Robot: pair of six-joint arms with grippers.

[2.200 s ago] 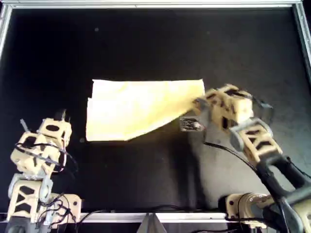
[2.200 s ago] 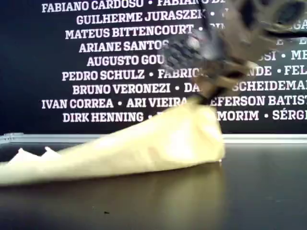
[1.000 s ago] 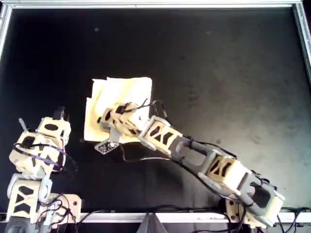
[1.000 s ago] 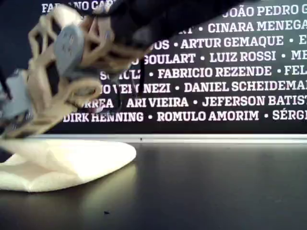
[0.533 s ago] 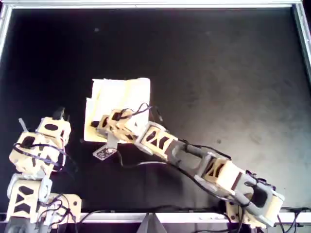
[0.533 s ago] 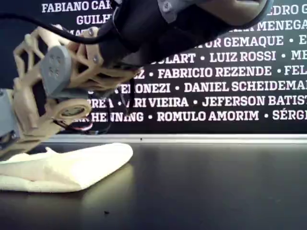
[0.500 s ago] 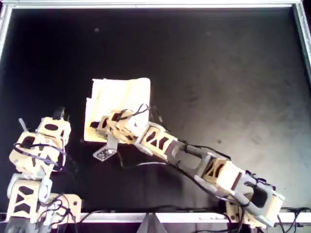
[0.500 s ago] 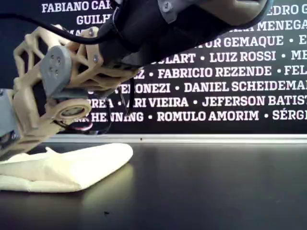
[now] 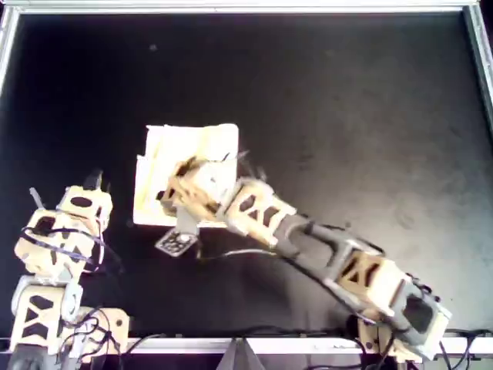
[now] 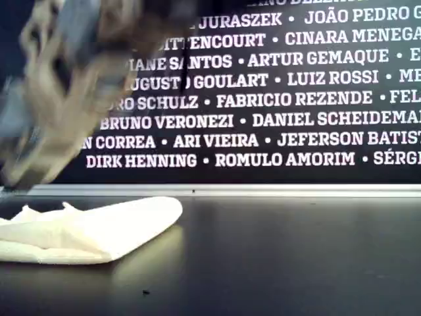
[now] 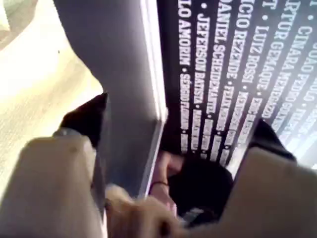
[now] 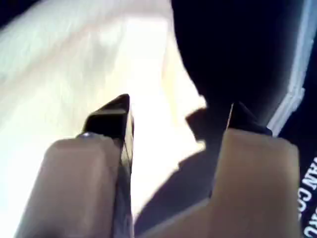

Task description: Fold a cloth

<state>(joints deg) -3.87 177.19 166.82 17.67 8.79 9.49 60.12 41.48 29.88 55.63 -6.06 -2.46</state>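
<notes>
Overhead view: black table point(image 9: 347, 116), folded cloth point(image 9: 173, 150), both grippers spread, empty.

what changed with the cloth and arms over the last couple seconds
My second end effector carried the cloth's lifted edge across toward the overhead view's left, folding it in half, then let go and is rising, jaws open. The cloth stayed flat afterwards; my first end effector stayed parked.

an arm point(image 10: 59, 92) blurs; the cloth point(image 10: 99, 227) is cut off at the exterior view's left.
</notes>
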